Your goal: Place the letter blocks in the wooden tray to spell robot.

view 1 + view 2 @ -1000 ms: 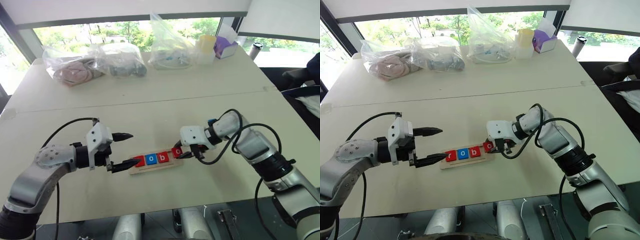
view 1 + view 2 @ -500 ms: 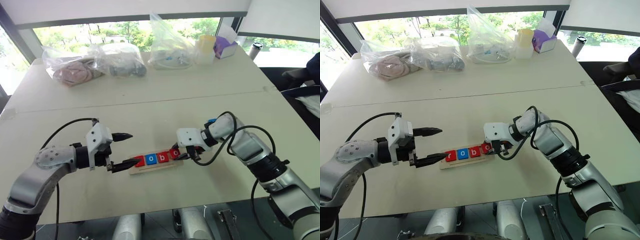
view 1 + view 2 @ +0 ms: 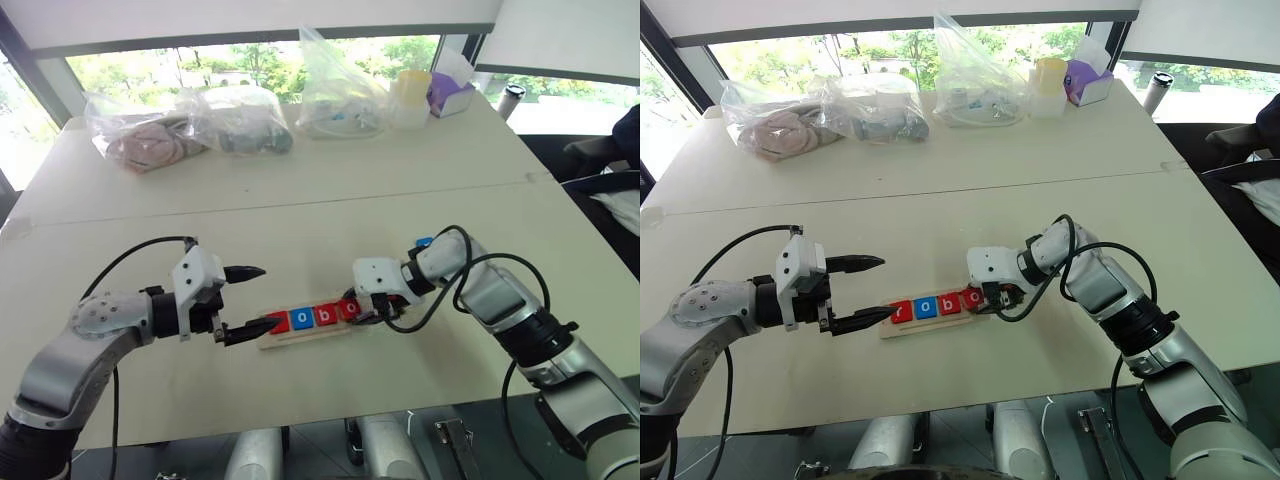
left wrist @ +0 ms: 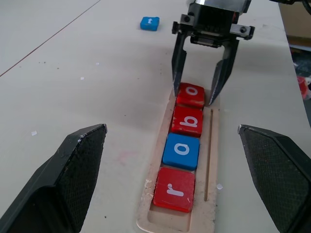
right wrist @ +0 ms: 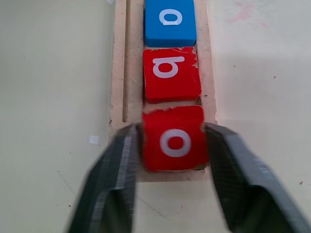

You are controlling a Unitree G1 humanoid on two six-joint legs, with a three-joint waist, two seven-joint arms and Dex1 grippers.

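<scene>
Straddling the red "o" block (image 5: 174, 138), the right gripper (image 4: 198, 94) stands with its jaws either side of it; in the right wrist view the fingers sit at the block's edges, and whether they still pinch it or have just let go cannot be told. The wooden tray (image 4: 212, 160) lies on the bench (image 3: 300, 200) between the two arms, holding four blocks in a row: red "r" (image 4: 175, 189), blue "o" (image 4: 181, 150), red "b" (image 4: 187, 121), then the red "o". The blue "t" block (image 4: 149, 23) lies on the bench well apart from the tray. The left gripper (image 3: 245, 302) hovers at the tray's "r" end, jaws spread wide and empty.

Risks: the red "o" sits at the tray's very end, apparently leaving no slot for "t". Lifting away could drag that block askew.
</scene>
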